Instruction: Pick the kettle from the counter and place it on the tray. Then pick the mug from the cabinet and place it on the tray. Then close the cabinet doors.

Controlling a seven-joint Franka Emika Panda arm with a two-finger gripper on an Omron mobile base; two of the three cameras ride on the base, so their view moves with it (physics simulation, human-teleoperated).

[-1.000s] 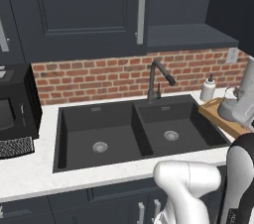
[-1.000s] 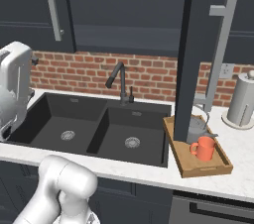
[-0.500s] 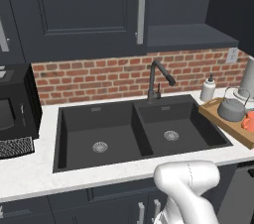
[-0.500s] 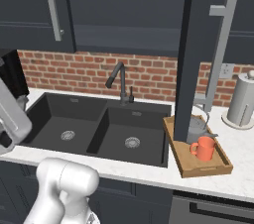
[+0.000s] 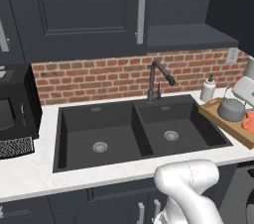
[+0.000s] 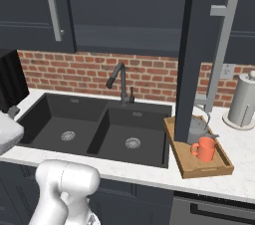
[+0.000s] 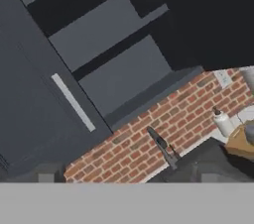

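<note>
Tool jaws stand spread wide, holding nothing. From the left base view, the grey kettle (image 5: 231, 109) sits on the wooden tray (image 5: 214, 112) at the bench's (image 5: 30, 178) right end. From the right, the orange mug (image 6: 204, 149) stands just near of the kettle, behind an open cabinet door (image 6: 195, 45). Along the hand, brick wall (image 7: 149, 139) and soap bottle (image 7: 223, 122) show.

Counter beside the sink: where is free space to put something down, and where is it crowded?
Free: the white counter along the sink's front edge, and the strip between sink and microwave. Crowded: the tray, which holds the kettle and mug, with an open cabinet door over it.
</note>
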